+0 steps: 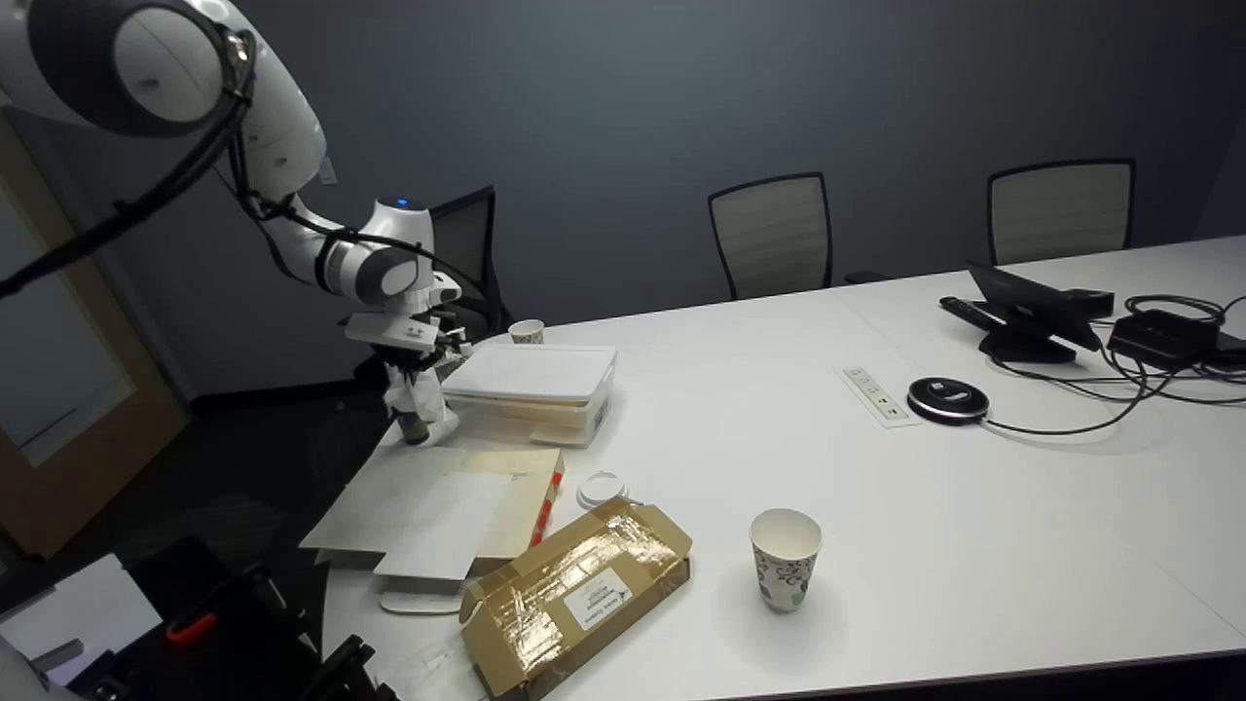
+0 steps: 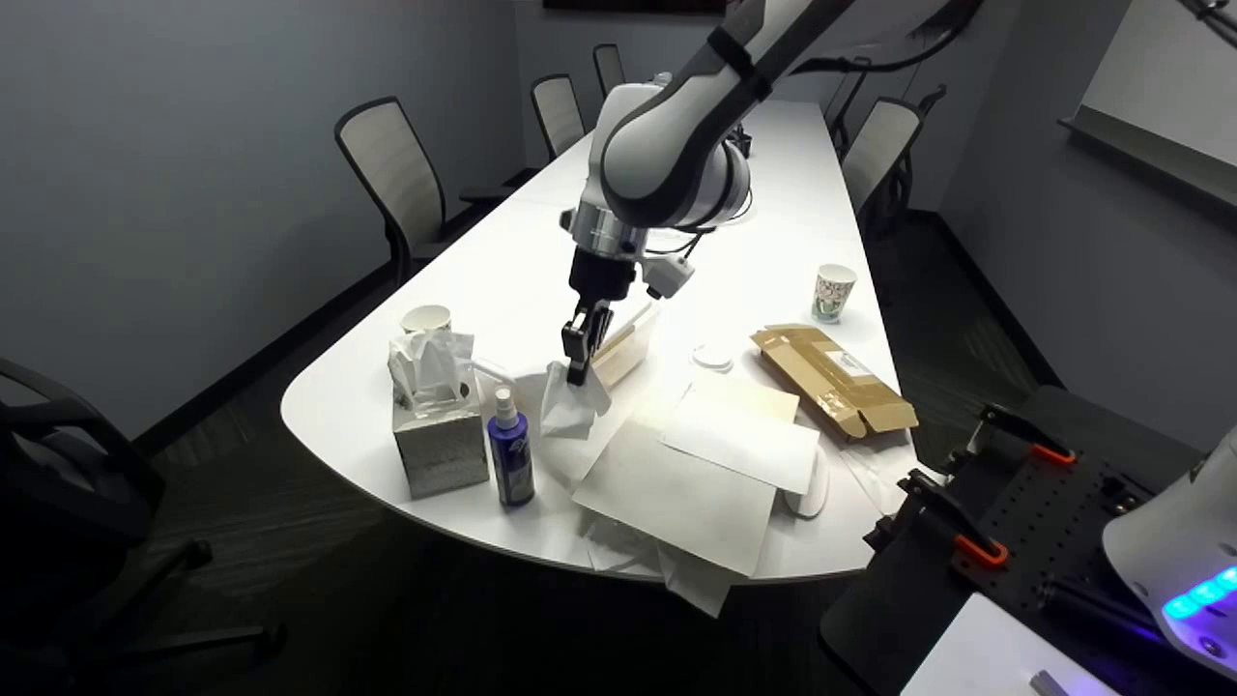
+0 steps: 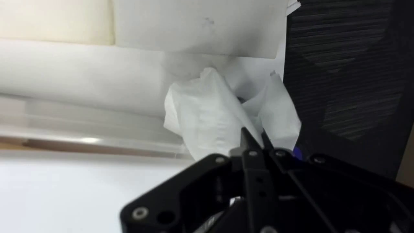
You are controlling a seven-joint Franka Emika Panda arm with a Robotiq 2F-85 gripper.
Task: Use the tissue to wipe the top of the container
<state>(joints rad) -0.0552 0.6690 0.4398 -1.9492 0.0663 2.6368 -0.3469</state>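
The tissue (image 1: 417,396) is a white crumpled sheet hanging from my gripper (image 1: 409,364). It also shows in an exterior view (image 2: 574,404) and in the wrist view (image 3: 210,113). My gripper (image 2: 580,372) is shut on it; the fingertips (image 3: 254,137) pinch it in the wrist view. The container (image 1: 531,372) is a shallow clear-walled box with a flat white lid. The tissue hangs beside one end of it, not over the lid. In an exterior view the arm hides much of the container (image 2: 626,350). Its lid (image 3: 64,191) fills the lower left of the wrist view.
A tissue box (image 2: 440,454) and a blue spray bottle (image 2: 512,454) stand near the table's rounded edge. Flat sheets and folders (image 1: 428,506), a brown packet (image 1: 579,594), a white cable coil (image 1: 604,489) and paper cups (image 1: 784,560) lie around.
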